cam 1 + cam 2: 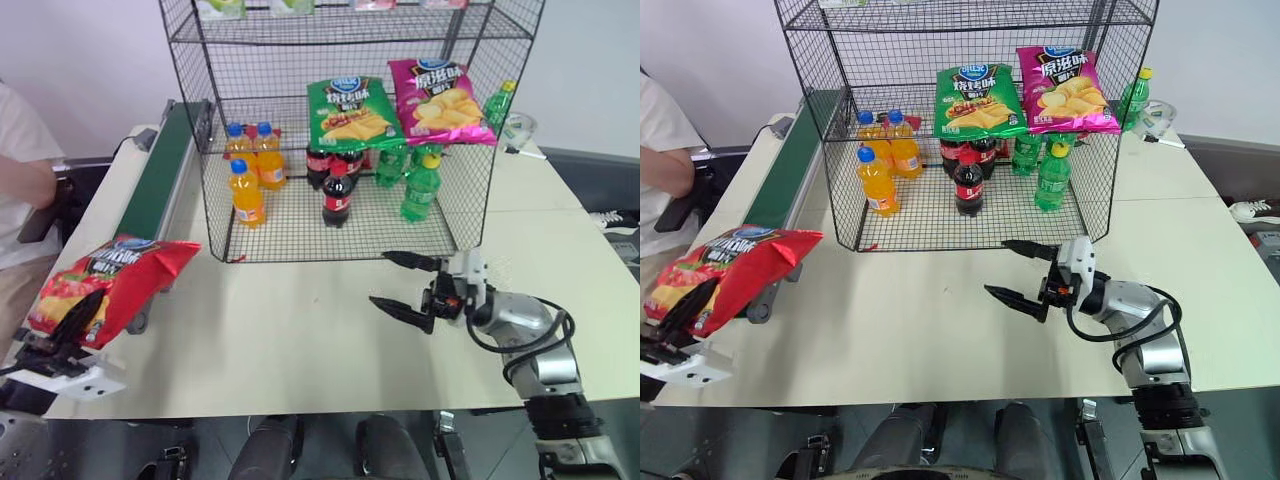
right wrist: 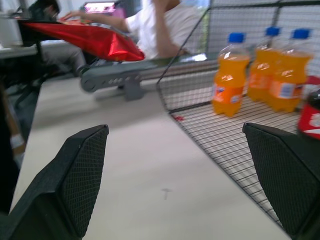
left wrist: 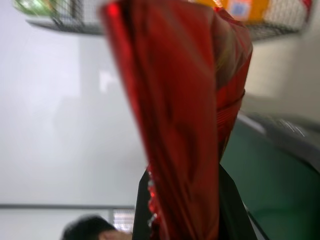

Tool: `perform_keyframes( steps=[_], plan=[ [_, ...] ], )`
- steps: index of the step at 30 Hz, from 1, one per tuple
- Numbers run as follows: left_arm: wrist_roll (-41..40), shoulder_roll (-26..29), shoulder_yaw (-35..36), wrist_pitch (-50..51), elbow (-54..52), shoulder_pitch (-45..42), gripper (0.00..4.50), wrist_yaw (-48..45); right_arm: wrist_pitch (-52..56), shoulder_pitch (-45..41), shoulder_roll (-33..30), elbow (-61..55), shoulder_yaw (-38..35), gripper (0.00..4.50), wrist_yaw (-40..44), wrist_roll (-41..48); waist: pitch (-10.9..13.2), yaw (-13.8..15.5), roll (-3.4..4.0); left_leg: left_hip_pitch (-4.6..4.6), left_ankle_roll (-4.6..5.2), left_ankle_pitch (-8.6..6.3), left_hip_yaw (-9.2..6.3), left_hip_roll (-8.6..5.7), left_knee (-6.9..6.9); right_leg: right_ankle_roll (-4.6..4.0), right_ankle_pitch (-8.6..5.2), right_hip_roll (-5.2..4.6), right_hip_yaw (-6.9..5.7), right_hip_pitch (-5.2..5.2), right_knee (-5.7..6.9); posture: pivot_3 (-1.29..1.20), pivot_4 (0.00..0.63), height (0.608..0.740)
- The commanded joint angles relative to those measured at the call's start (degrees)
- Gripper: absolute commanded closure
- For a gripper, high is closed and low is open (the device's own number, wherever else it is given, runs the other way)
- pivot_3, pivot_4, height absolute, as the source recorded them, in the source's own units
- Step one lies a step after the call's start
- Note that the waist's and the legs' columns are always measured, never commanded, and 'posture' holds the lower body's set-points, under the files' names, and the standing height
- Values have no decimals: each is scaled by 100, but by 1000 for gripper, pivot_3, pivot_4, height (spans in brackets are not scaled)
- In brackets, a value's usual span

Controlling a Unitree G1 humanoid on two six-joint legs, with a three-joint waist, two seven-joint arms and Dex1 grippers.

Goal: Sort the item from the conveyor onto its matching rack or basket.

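**One bag lifted, shelving yet to come**

One red bag (image 1: 112,285) is in the left gripper (image 1: 72,330), whose fingers are pinched on its lower end; the left wrist view shows the red foil rising from between the two black fingers. The bag hangs at the near left, above the near end of the belt (image 1: 160,180) and the table edge, apparently clear of both. So the pick-up looks finished, and what remains is the carry to the right and far side, into the rack (image 1: 340,130), and the release there. Judging by its neighbours, the likely spot is the tier where the other chip bags lean.

The right gripper (image 1: 408,287) hovers over the table (image 1: 300,330) just in front of the rack's near right corner, fingers spread wide and holding nothing.

Counted in the rack: one green bag (image 1: 350,112), one magenta bag (image 1: 438,100), three orange soda bottles (image 1: 246,192), at least two cola bottles (image 1: 337,195), with the back ones too crowded to count exactly, and several green bottles (image 1: 421,188). One further green bottle (image 1: 499,105) shows at the rack's far right corner. Pale packets on the top tier are cut off, so no count. A person's arm (image 1: 25,180) shows at the far left.
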Motion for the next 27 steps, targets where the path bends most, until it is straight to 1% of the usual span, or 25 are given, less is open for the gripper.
perform_keyframes(
  steps=[1, 5, 8, 9, 13, 16, 18, 22, 24, 27],
  plan=[
    [-322, 69, 166, 104, -704, -379, 4483, -454, -63, 72, 53, -316, -389, 0, -315, 194, 0, 44, 0, 0, 0, 0, 1, 0, 1, 0, 0, 0, 0, 1, 0, 0, 150, 740],
    [-143, 212, -270, 57, -1104, -1075, 4483, -992, -239, 75, 234, -380, -830, 0, -839, 282, -2, 80, 6, 1, 0, 1, 4, 0, 3, -3, 2, 2, 0, 0, 1, 0, 150, 740],
    [-149, 53, -586, 441, -1272, -1789, 4483, -1258, -271, 167, 279, -471, -957, 0, -1031, 294, -3, 89, 8, 1, 0, 1, 5, 0, 4, -3, 3, 4, 1, 0, 2, 0, 150, 740],
    [-114, -13, -744, 611, -1251, -2147, 4483, -1320, -292, 214, 303, -509, -963, 0, -1078, 283, -3, 99, 9, 1, 0, 2, 5, 0, 5, -3, 3, 4, 0, 2, 3, 0, 150, 740],
    [122, -262, -1366, 1041, -1011, -3521, 4483, -1463, -382, 328, 385, -638, -875, 0, -1199, 176, -6, 91, 9, 4, -3, 4, 4, 0, 8, -4, 6, 8, 0, 3, 9, 0, 150, 740],
    [315, -474, -1690, 1322, -747, -4231, 4483, -1437, -424, 338, 409, -659, -839, 0, -1268, 134, -7, 67, 11, 6, -4, 6, 8, -4, 10, -2, 7, 10, -1, 4, 16, 0, 150, 740],
    [402, -709, -1971, 1505, -377, -4766, 4483, -1335, -442, 329, 410, -663, -818, 0, -1295, 118, -7, 46, 13, 6, -5, 7, 14, -4, 8, -1, 8, 10, 2, 22, 21, 0, 150, 740],
    [827, -1179, -2604, 1762, 579, -5679, 4483, -1006, -460, 269, 419, -648, -712, 0, -1313, 43, -8, 73, 12, 6, -8, 10, 13, -4, 10, 0, 8, 13, 1, 20, 30, 0, 150, 740],
    [814, -1500, -2785, 1850, 1055, -6016, 4483, -728, -469, 208, 438, -624, -669, 0, -1330, 27, -7, 80, 11, 7, -8, 10, 13, -5, 13, 0, 8, 14, 1, 22, 29, 0, 150, 740],
    [1106, -1802, -3107, 2060, 1925, -6598, 4483, -222, -486, 125, 460, -579, -611, 0, -1363, -4, -6, 82, 8, 6, -7, 10, 13, -7, 15, 2, 9, 12, 1, 23, 29, 0, 150, 740]
  ],
)
